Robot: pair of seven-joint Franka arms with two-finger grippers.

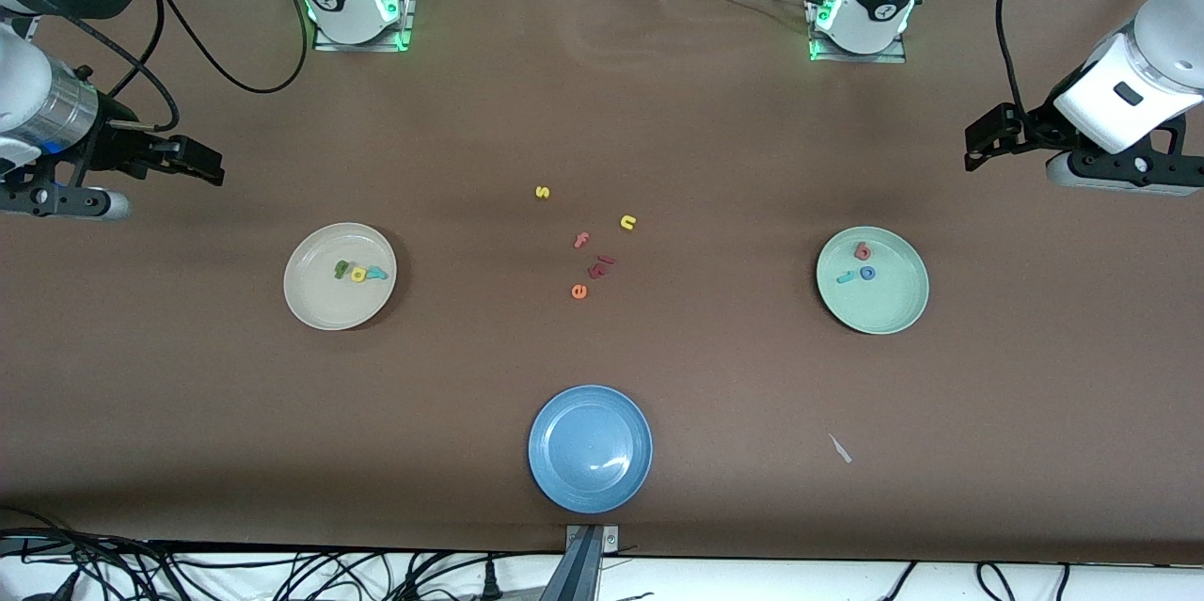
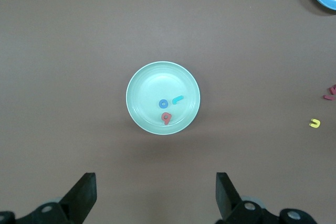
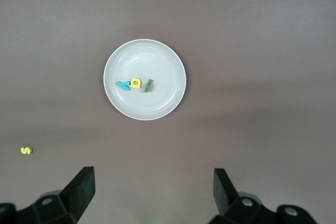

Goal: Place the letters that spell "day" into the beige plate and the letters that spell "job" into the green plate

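The beige plate holds the dark green "l", yellow "a" and teal "y" in a row. In the green plate lie the salmon "b", blue "o" and teal "j". My left gripper hangs open and empty over bare table at the left arm's end; its wrist view looks down on the green plate past the left gripper. The right gripper is open and empty over the right arm's end, with the beige plate below the right gripper.
A blue plate sits near the front edge, midway along the table. Loose letters lie mid-table: yellow "s", yellow "n", salmon "f", orange "e" and small red pieces. A white scrap lies nearer the camera than the green plate.
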